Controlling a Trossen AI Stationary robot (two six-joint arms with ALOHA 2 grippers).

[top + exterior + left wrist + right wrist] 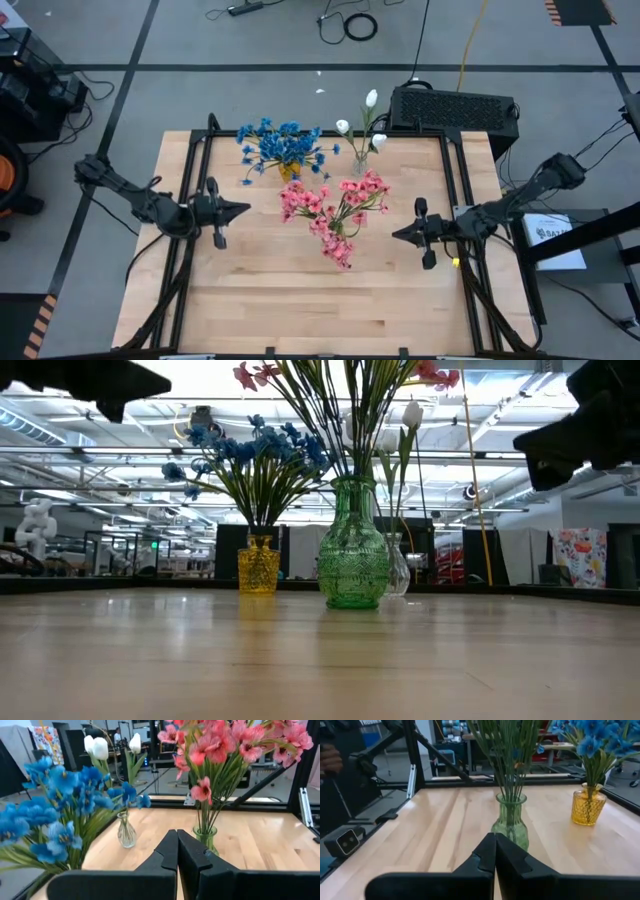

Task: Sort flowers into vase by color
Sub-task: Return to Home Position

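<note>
Beside green glass vase [352, 560], nine and three o'clock: left gripper [240, 210], right gripper [397, 234], fingers [167, 855] closed, empty; pink flowers [330, 205] untouched, vase upright.

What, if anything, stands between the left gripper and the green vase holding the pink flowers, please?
Nothing visible does. The shut left gripper faces the green vase across bare table; the blue flowers stand off to one side.
</note>
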